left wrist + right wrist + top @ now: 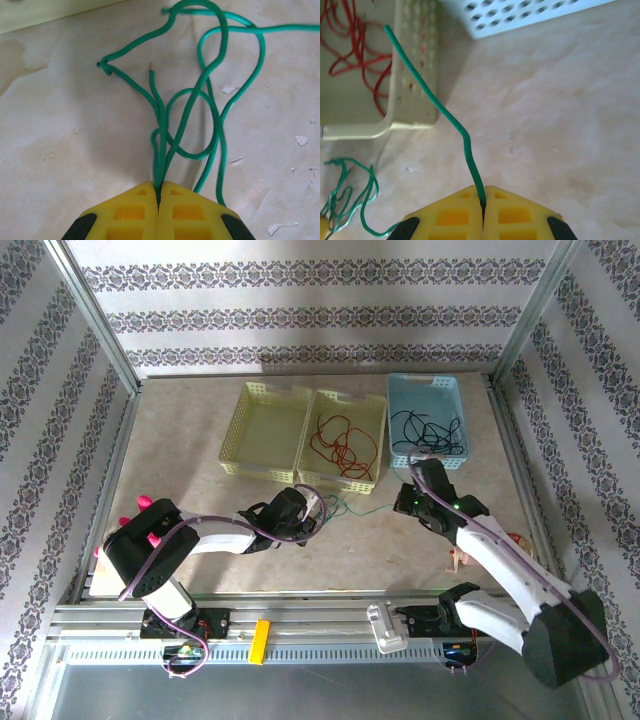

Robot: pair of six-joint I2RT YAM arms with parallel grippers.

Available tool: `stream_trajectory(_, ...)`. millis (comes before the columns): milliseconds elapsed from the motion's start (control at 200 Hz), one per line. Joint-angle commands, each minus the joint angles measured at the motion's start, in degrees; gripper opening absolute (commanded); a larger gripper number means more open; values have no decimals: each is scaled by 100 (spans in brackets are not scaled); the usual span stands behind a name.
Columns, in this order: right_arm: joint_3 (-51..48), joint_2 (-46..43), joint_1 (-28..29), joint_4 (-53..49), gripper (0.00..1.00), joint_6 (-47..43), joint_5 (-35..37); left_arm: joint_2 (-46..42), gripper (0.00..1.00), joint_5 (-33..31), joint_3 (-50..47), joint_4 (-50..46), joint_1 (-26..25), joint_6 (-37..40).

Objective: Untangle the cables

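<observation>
Top external view gives us the middle yellow basket point(378, 440) as our landmark: a perforated plastic tray holding the red cable point(340, 445) in a loose scribble. A blue basket point(395, 390) just right of it holds the black cable point(425, 430). The green cable point(350, 508) lies on the pale, marbled table point(200, 460) just in front of this basket's near rim. Its long axis runs left to right along that rim. In the left wrist view we see the left gripper point(158, 200) with its yellow, recessed fingers pressed together on several strands of the thin, glossy green wire. The strands fan away from the tips in overlapping loops, and one cut end with a bare coppery tip points away from the gripper. In the right wrist view the right gripper point(483, 205) is likewise clamped on a single strand of the same cable. That strand rises from the fingertips with a small kink and leans left toward the basket's near right corner. Its free end shows against the perforated wall. The tangled bunch lies in front of the basket, to this gripper's left.
</observation>
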Motion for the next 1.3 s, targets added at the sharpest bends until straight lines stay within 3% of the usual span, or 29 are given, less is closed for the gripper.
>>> stream_trajectory(0, -162, -452, -400, -471, 0, 548, 565, 70, 2, -164, -157, -338, 52, -83)
stream_trajectory(395, 347, -1369, -886, -1410, 0, 575, 2331, 31, 0, -51, -293, -158, 52, -2)
stream_trajectory(630, 681, -1607, -1439, -1468, 1, 175, 2672, 31, 0, 61, -372, -26, 52, 50)
stream_trajectory(890, 1010, -1660, -2031, -1320, 1, -212, 2473, 84, 0, 267, -377, 32, 52, 138)
stream_trajectory(1104, 1358, -1680, -2459, -1328, 1, -577, 2714, 131, 0, 286, -375, 10, 52, 156)
stream_trajectory(1294, 1470, -1552, -2588, -1284, 1, -684, 2076, 207, 0, 408, -332, 28, 52, 137)
